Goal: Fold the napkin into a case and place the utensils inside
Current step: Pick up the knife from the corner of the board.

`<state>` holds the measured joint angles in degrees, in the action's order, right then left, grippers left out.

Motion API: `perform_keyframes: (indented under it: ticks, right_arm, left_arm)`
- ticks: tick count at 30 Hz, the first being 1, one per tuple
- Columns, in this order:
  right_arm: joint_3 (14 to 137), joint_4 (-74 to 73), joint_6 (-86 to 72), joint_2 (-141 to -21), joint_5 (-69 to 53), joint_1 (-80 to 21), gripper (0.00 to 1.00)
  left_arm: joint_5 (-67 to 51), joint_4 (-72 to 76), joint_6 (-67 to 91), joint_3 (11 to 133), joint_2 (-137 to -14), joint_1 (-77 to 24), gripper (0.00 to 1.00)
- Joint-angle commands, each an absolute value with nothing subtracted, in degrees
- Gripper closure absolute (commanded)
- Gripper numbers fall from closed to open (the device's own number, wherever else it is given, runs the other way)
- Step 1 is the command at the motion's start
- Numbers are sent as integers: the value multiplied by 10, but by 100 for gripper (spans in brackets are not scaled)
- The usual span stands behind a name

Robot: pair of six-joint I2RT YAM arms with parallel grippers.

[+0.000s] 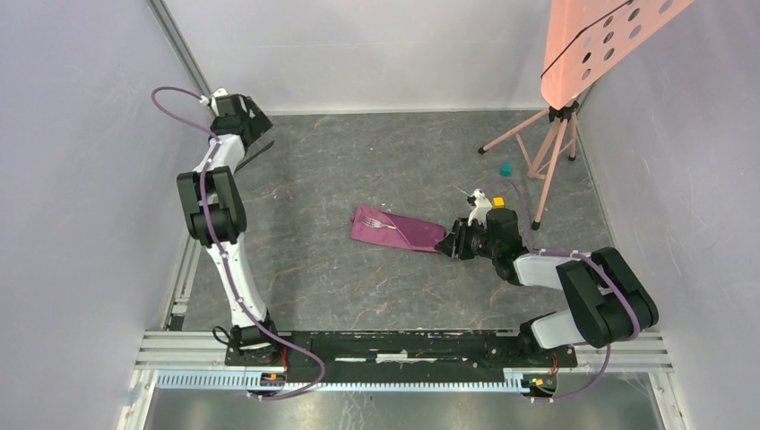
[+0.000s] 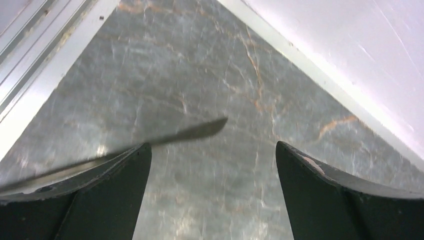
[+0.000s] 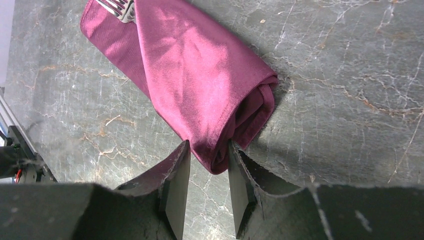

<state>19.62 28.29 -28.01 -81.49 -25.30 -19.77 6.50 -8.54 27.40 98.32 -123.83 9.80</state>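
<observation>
Top external: case point(image 1: 399, 231) mid-frame, fork point(image 1: 384, 223) tucked at upper-left end. Right gripper point(image 3: 208, 146) jaws part-closed astride its corner, pinch unconfirmed. Left gripper point(image 2: 212, 150) jaws spread wide, empty; knife point(image 2: 195, 131) mid-frame, above lower-left finger. Judged step: knife insertion. Next: grasp knife, slide beside fork.
</observation>
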Motion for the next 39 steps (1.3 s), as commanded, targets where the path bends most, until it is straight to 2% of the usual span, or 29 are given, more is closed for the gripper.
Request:
perform_keyframes:
  ticks: [1,5,10,17,22,26,30,34,39]
  right_arm:
    - [191,313,-273,-802,-264,-200,61]
    - [192,316,-274,-805,-270,-199,61]
    - [191,320,-275,-803,-273,-199,61]
    - [185,323,-278,-790,-275,-199,61]
    - [180,329,-282,-780,-278,-199,61]
    - [175,334,-284,-770,-280,-199,61]
    - [173,336,-284,-766,-281,-199,62]
    - [171,334,-283,-760,-281,-200,62]
    - [170,338,-285,-757,-283,-200,62]
  left_arm:
    - [8,-100,297,1094,-1314,132,0]
    - [-30,-139,356,1141,-1366,154,0]
    - [-45,-164,364,1121,-1371,158,2]
    - [-74,-250,315,1067,-1339,152,15]
    - [-28,-294,259,1003,-1286,126,20]
    - [57,-374,218,1003,-1276,91,23]
    - [71,-447,207,988,-1269,57,25]
    - [35,-398,221,884,-1194,35,25]
    - [33,-344,241,790,-1062,33,19]
